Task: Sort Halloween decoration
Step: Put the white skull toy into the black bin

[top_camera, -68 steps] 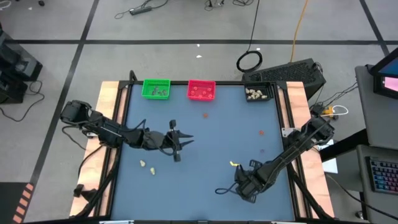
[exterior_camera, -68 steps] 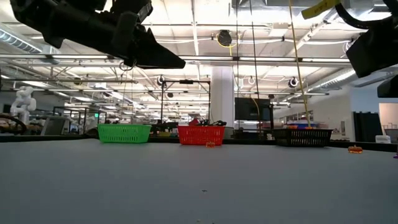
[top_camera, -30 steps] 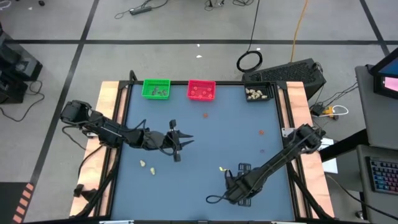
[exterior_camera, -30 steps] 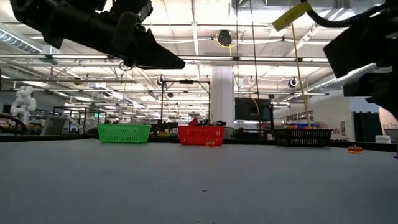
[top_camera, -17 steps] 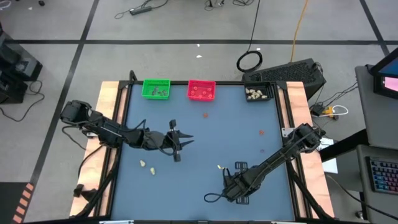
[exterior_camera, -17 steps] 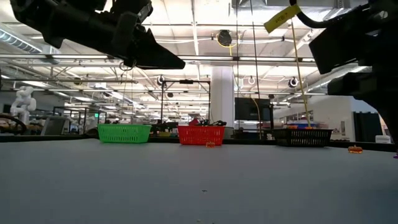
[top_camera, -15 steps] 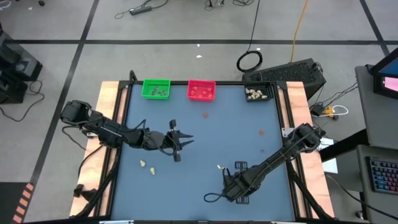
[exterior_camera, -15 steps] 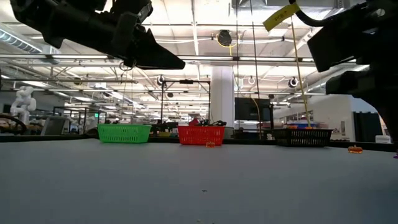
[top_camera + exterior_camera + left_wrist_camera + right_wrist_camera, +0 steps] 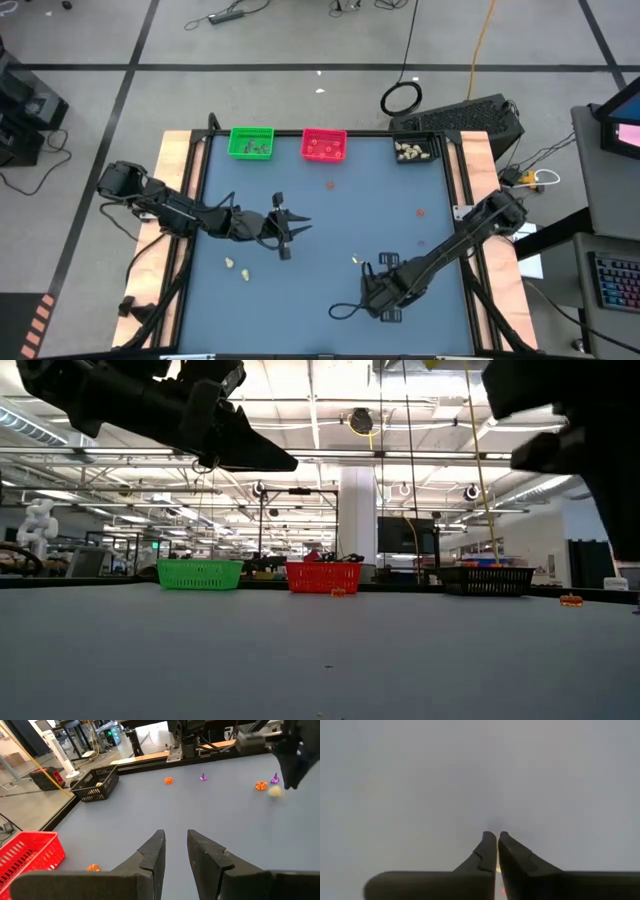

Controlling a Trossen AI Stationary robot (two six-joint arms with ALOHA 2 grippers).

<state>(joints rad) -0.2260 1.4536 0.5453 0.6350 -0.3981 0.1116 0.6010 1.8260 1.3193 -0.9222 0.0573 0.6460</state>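
A: Halloween decoration is scattered over the desk (image 9: 320, 215); some is already binned in the green tray (image 9: 250, 142), red tray (image 9: 323, 145), black tray (image 9: 415, 150).

B: Right pincer (image 9: 496, 851) is clenched, seemingly on nothing; the grip should be confirmed before anything's lifted. Left pincer (image 9: 175, 851) is parked mid-desk, part-open, empty.

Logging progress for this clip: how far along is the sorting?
Partly done: the green tray, red tray and black tray each hold trinkets. The right gripper is shut low over the table; whether it holds anything is unclear. Cream trinkets and orange ones remain loose.
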